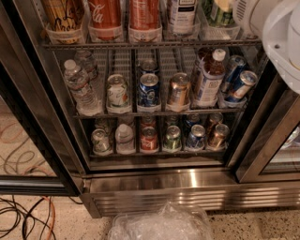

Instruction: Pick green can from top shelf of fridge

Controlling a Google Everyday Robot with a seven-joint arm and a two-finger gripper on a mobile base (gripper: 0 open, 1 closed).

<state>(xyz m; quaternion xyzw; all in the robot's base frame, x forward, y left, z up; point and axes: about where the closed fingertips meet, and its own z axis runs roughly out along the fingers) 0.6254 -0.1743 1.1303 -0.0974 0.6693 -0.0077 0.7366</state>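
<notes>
I see my arm (277, 29) as smooth, rounded white shells with one small dark dot. The end effector is out of view.

The picture's top edge cuts off the cans on the top shelf (140, 45), so only their lower parts show. The green can (214, 13), at the shelf's right end, is partly covered by the white arm (281, 42). The gripper is out of sight beyond that arm. Back-row labels are too dim to read.
</notes>
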